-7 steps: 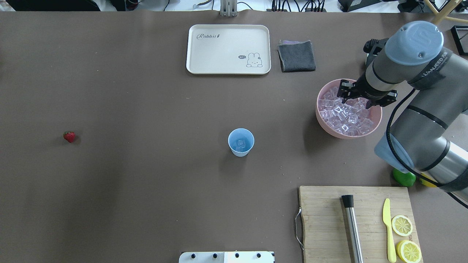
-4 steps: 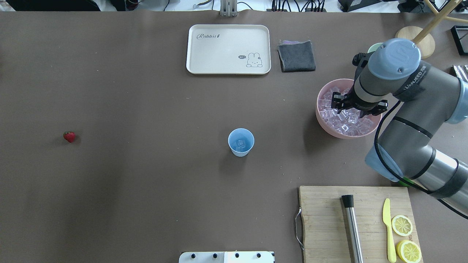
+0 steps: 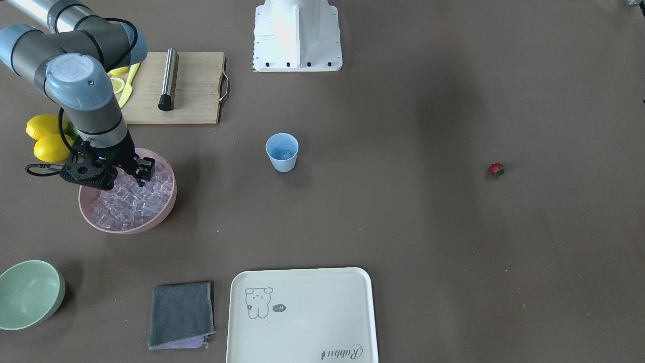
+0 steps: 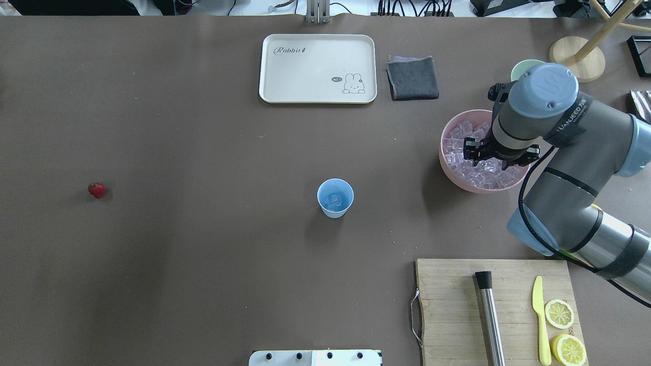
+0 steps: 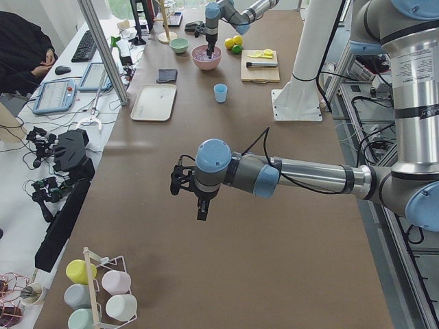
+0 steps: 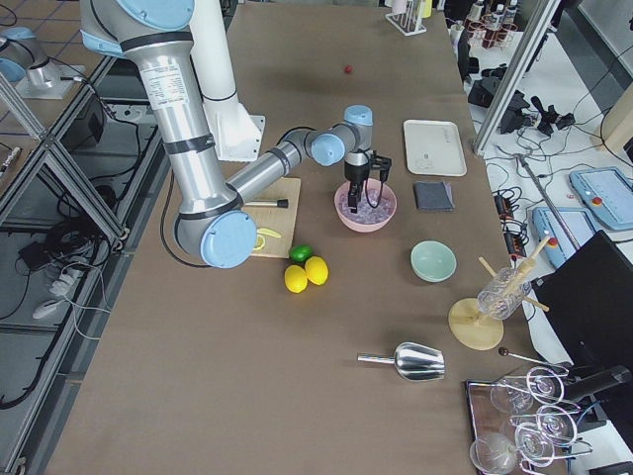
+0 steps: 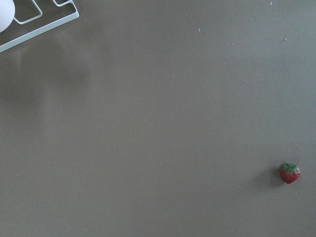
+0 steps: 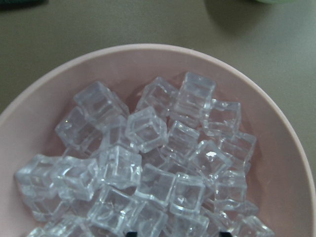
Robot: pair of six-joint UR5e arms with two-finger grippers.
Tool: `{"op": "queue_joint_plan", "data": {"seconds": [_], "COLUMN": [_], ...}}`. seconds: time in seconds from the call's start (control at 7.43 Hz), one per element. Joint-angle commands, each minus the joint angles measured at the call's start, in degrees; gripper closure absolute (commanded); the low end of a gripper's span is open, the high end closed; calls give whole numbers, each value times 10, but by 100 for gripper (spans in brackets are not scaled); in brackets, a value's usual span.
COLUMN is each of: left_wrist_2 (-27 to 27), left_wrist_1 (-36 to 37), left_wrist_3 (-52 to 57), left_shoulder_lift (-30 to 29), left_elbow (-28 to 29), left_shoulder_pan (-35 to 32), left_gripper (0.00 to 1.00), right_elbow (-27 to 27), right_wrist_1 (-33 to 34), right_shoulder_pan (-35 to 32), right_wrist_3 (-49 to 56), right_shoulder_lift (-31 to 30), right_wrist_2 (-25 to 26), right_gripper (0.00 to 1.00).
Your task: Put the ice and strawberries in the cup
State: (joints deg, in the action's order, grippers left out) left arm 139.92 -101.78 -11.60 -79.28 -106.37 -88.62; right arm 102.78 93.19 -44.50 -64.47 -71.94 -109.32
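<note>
The right fingers (image 3: 143, 174), spread over the ice (image 8: 148, 129) in the pink bowl (image 4: 447, 168), could squeeze a slick cube sideways and drop it short of the cup (image 4: 335, 198). The strawberry (image 4: 96, 190) lay far off on the worktop (image 4: 203, 254).

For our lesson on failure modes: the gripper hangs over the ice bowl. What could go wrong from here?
1. The ice lies heaped tight in the bowl under the open right gripper; it may pinch two cubes or lose a slick one.
2. The cup is small and stands well apart; a cube could miss or tip it.
3. The strawberry is tiny; a grip may squash it.
</note>
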Motion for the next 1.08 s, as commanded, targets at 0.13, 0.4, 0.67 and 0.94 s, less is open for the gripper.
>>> {"op": "queue_joint_plan", "data": {"seconds": [0.13,0.4,0.67,0.94], "left_wrist_2": [0,0,0,0], "left_wrist_1": [0,0,1,3], "left_wrist_3": [0,0,-1,-1], "left_shoulder_lift": [0,0,0,0], "left_elbow": [-2,-5,-8,-12], "left_shoulder_pan": [-1,-2,-2,-2], "left_gripper": [2,2,2,2], "right_elbow": [-5,-8,-12,-13], "right_wrist_1": [1,0,0,0], "right_shoulder_pan": [-1,-1,-6,-6], "right_wrist_3": [7,16,24,25], "right_shoulder_lift": [0,0,0,0], "right_wrist_2": [0,2,-2,-2], "right_gripper": [47,47,47,59]}}
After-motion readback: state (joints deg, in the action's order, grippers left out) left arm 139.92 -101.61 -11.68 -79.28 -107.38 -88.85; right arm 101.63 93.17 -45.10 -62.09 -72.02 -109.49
